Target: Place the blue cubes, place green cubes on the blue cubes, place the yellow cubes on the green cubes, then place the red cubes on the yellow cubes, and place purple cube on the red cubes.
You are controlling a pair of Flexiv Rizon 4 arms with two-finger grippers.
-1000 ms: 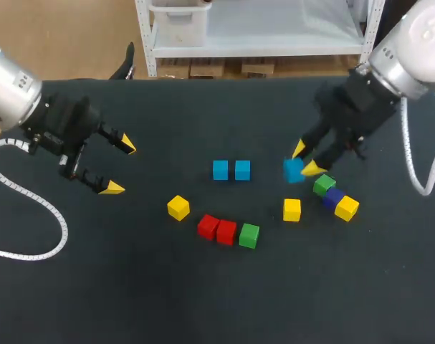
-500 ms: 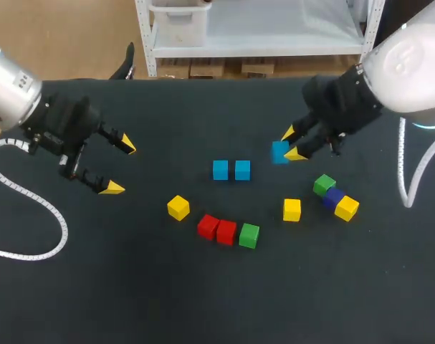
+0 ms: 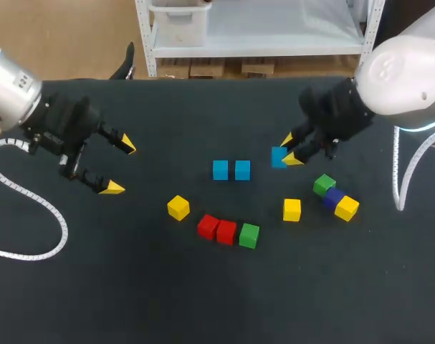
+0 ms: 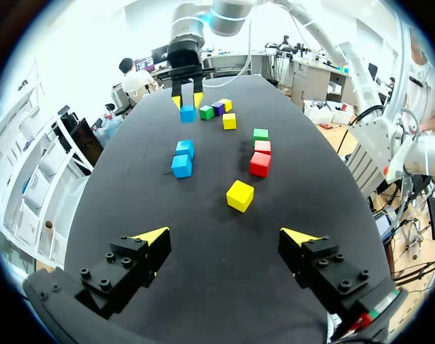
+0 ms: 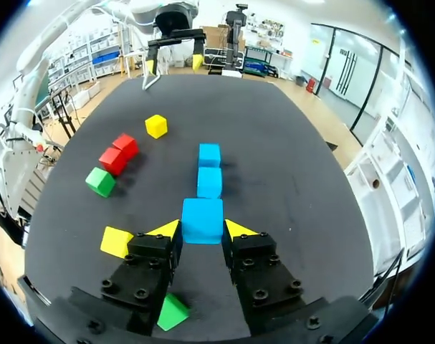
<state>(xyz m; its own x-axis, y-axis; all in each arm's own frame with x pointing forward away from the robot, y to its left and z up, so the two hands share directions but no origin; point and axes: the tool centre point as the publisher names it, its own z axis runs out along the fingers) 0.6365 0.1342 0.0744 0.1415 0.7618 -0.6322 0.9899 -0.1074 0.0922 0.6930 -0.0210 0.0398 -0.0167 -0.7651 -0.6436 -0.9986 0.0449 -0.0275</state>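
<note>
My right gripper (image 3: pixel 289 150) is shut on a blue cube (image 3: pixel 278 156) and holds it just right of two blue cubes (image 3: pixel 220 170) that sit side by side mid-table. In the right wrist view the held blue cube (image 5: pixel 202 219) fills the gap between the fingers, in line with the blue pair (image 5: pixel 209 182) ahead. My left gripper (image 3: pixel 120 167) hangs open and empty over the table's left side. In the left wrist view its tips (image 4: pixel 226 236) stand wide apart, with a yellow cube (image 4: pixel 240 195) ahead of them.
Nearer the front lie a yellow cube (image 3: pixel 178 207), two red cubes (image 3: pixel 208 226) and a green cube (image 3: pixel 249 235) in a row. At right sit a yellow cube (image 3: pixel 292 209) and a touching line of green (image 3: pixel 324 185), purple (image 3: pixel 334 196) and yellow (image 3: pixel 346 207) cubes.
My right gripper has carried the blue cube away from the green, purple and yellow line, leftward and farther back, toward the blue pair. The left arm has stayed still.
</note>
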